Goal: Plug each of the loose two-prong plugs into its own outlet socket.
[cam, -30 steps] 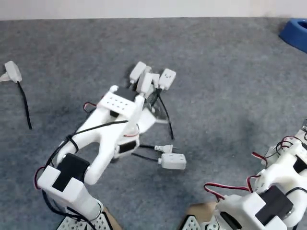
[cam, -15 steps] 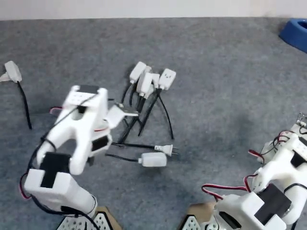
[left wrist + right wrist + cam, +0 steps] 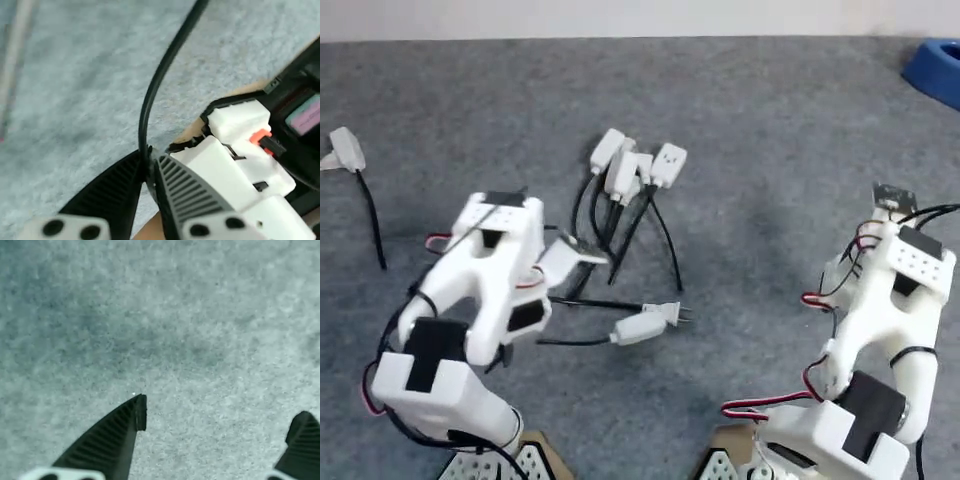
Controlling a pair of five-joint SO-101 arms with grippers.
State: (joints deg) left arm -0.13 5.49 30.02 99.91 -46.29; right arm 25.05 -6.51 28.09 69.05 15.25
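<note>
A bunch of white outlet sockets (image 3: 632, 165) with black cords lies at the middle back of the grey carpet. In front of it lie a loose two-prong plug (image 3: 667, 313) and a white socket block (image 3: 638, 328). My left gripper (image 3: 582, 256) sits just left of the cords, shut on a black cable (image 3: 165, 70), which runs out from between its fingers (image 3: 180, 185). On the right side, my right gripper (image 3: 890, 196) hangs over bare carpet. In the right wrist view it (image 3: 220, 420) is open with nothing between its fingers.
Another white plug piece (image 3: 345, 150) with a black cord lies at the far left. A blue container (image 3: 935, 65) sits at the back right corner. An arm base (image 3: 240, 150) in white with an orange part appears in the left wrist view.
The left arm pulled back from the socket bunch toward the left, dragging the cable; the white socket block slid left. The right arm swung up and forward over the carpet.
</note>
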